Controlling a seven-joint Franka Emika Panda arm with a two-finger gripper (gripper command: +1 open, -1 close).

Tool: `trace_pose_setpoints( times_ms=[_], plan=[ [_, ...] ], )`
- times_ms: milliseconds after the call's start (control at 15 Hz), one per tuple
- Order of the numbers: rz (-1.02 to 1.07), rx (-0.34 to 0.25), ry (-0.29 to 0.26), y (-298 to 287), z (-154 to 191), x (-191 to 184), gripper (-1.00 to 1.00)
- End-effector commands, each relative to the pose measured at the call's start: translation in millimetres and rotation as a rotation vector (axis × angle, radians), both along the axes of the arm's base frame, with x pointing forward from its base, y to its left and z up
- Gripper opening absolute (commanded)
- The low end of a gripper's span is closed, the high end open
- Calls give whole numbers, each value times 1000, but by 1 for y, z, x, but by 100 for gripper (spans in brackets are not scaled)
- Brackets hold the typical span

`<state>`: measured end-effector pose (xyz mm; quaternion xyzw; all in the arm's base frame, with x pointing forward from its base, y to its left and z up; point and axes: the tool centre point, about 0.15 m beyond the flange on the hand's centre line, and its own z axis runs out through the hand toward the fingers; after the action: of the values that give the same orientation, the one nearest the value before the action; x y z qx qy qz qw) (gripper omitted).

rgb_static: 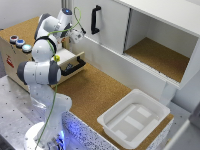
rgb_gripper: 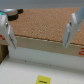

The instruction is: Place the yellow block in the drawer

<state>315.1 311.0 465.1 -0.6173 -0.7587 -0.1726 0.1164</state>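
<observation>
The yellow block [rgb_gripper: 43, 79] is a tiny bright cube lying on a pale flat surface just inside a light-wood edge, below the gripper, in the wrist view. In the exterior view a small yellow spot [rgb_static: 57, 58] shows inside the open drawer [rgb_static: 78, 60], partly behind my arm. The drawer has a pale front and a black bar handle [rgb_static: 73, 67]. My gripper [rgb_static: 76, 36] [rgb_gripper: 39, 34] is open and empty, raised above the drawer, its fingers [rgb_gripper: 70, 31] spread wide apart.
A white cabinet door with a vertical black handle [rgb_static: 95, 20] stands behind the gripper. An open cabinet compartment [rgb_static: 160, 55] is at the exterior view's right. A white plastic tub [rgb_static: 132, 117] sits on the cork countertop [rgb_static: 95, 90]. A box with coloured buttons [rgb_static: 17, 42] is at the left.
</observation>
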Motion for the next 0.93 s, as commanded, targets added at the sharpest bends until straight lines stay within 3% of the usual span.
trace_pose_setpoints(
  times_ms=[0, 533, 667, 733, 867],
  plan=[
    [18, -13, -11, -5, 3, -2, 100],
    [0, 0, 0, 0, 0, 0, 100],
    [22, -36, -27, -3, 14, -3, 100],
    [35, -90, -42, -4, 22, -5, 100],
    [58, -121, -32, -7, 35, -12, 100]
  ],
)
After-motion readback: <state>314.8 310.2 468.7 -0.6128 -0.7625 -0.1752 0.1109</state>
